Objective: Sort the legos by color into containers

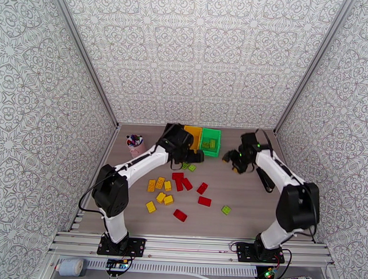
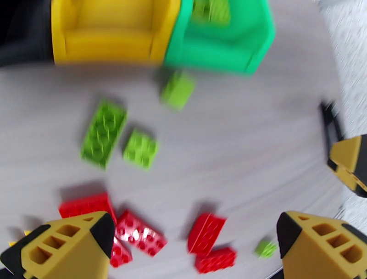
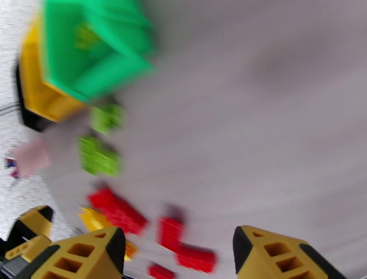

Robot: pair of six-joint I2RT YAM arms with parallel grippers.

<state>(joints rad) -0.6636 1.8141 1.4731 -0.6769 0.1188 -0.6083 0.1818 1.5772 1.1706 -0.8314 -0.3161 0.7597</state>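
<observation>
Red (image 1: 187,183), yellow (image 1: 161,197) and green legos (image 1: 192,167) lie scattered mid-table, with one green brick (image 1: 226,210) apart at the front right. At the back stand the yellow bin (image 1: 195,133) and the green bin (image 1: 212,137), which holds green bricks (image 1: 209,144). The black bin (image 2: 23,41) is a dark edge left of the yellow bin (image 2: 110,32). My left gripper (image 1: 188,155) hangs open above the red legos (image 2: 137,231) with nothing between its fingers (image 2: 69,248). My right gripper (image 1: 229,156) is open and empty beside the green bin (image 3: 91,50), above bare table.
A pink cup of pens (image 1: 135,145) stands at the back left. Patterned walls close in the table on three sides. The two grippers hang close together near the bins; the right one (image 2: 351,160) shows at the edge of the left wrist view.
</observation>
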